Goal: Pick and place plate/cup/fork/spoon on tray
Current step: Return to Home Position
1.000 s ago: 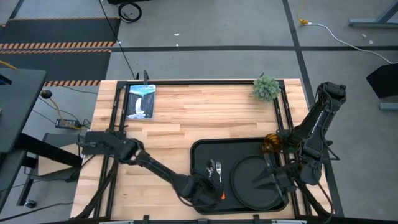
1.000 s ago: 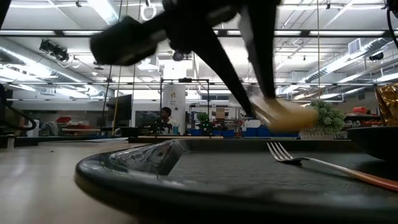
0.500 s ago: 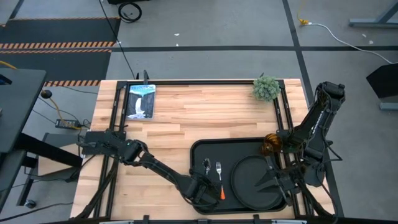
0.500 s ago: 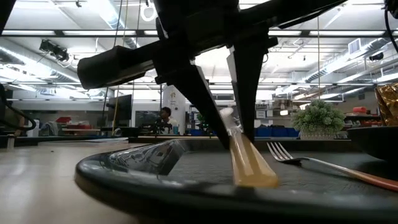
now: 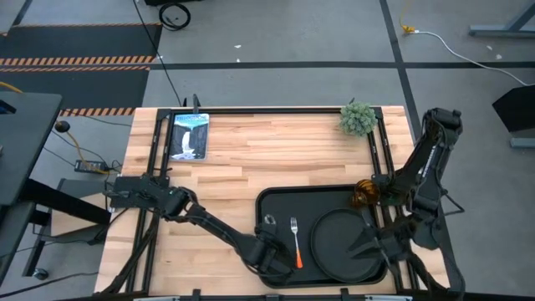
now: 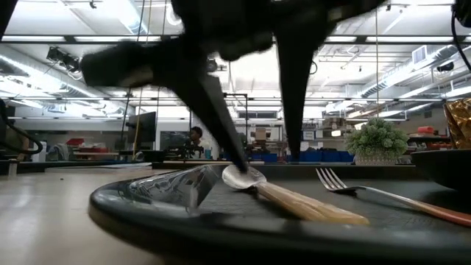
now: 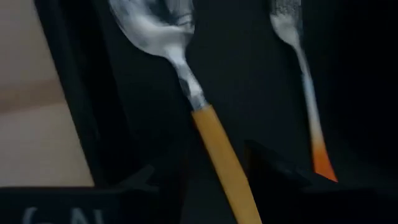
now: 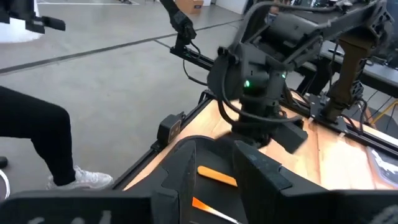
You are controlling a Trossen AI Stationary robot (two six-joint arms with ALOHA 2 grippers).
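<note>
The spoon [image 6: 294,200] lies on the black tray [image 5: 318,201], left of the fork [image 5: 294,237], its silver bowl [image 5: 269,221] toward the far edge. My left gripper [image 5: 272,241] is open and stands over the spoon's orange-yellow handle [image 7: 221,155], one finger on each side, without touching it. The fork [image 6: 368,190] lies flat on the tray. The round black plate [image 5: 338,242] lies on the tray's right part. The amber cup [image 5: 364,194] stands at the tray's far right corner. My right gripper [image 5: 358,247] is open and empty above the plate's right side.
A small green plant [image 5: 358,118] stands at the table's far right. A framed picture [image 5: 189,135] lies at the far left. Bare wood lies left of and beyond the tray. People and shelves show in the room behind.
My left gripper has gone a little toward the table's left edge and down over the tray, then opened and let go. The spoon, held tilted with its handle down half a second ago, now lies flat on the tray beside the fork.
</note>
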